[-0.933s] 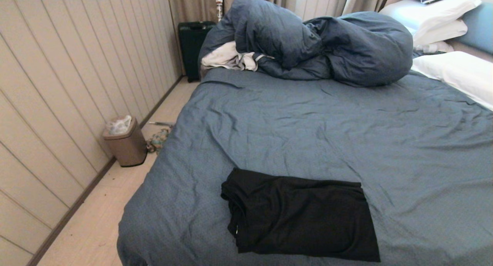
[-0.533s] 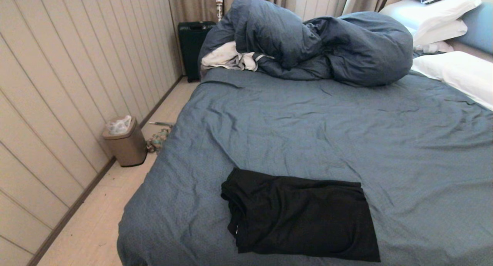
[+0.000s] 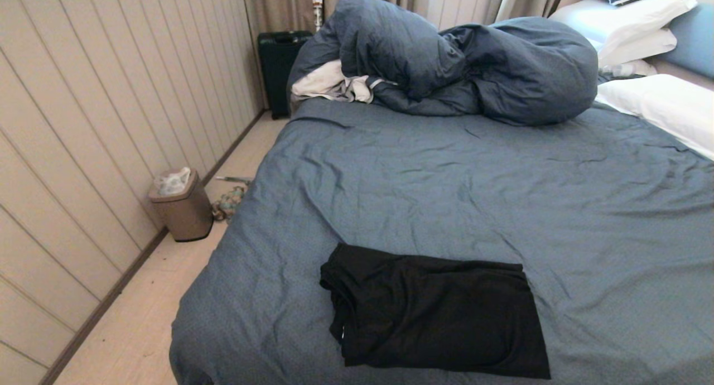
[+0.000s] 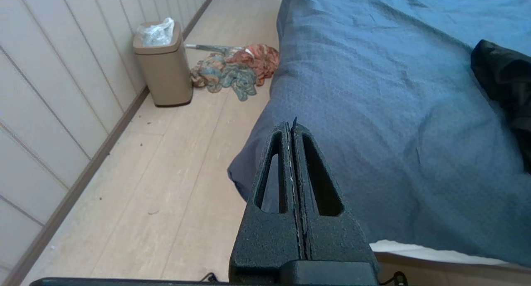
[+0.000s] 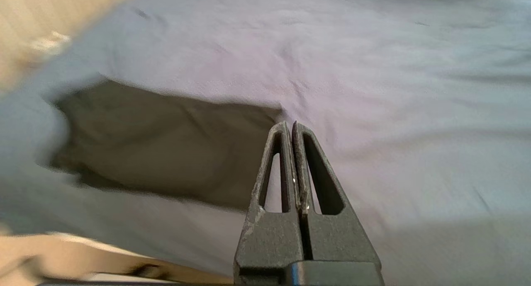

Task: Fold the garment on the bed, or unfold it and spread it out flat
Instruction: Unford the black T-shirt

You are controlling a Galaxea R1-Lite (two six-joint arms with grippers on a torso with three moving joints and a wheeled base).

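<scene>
The garment [image 3: 435,315] lies on the bed [image 3: 474,184], near the front edge and a bit toward the robot's right side. It is black and already folded into a neat block with fairly straight edges, and the side toward the bin is a little bunched. No print shows on it. So if the job is to fold it, that part looks done. If the job is to open it up and spread it flat, I think none of that has begun, because nothing is holding it.

The left tool [image 4: 292,126] has its two fingers pressed tight together and holds nothing. It hangs low by the corner of the bed, over the floor, and points along the side of the bed, well apart from the garment.

The right tool [image 5: 292,126] is squeezed tight too, with nothing in it. It is on its way up in front of the bed and points at the sheet just beside the garment's right edge. It does not touch the garment. Neither arm shows in the head view
</scene>
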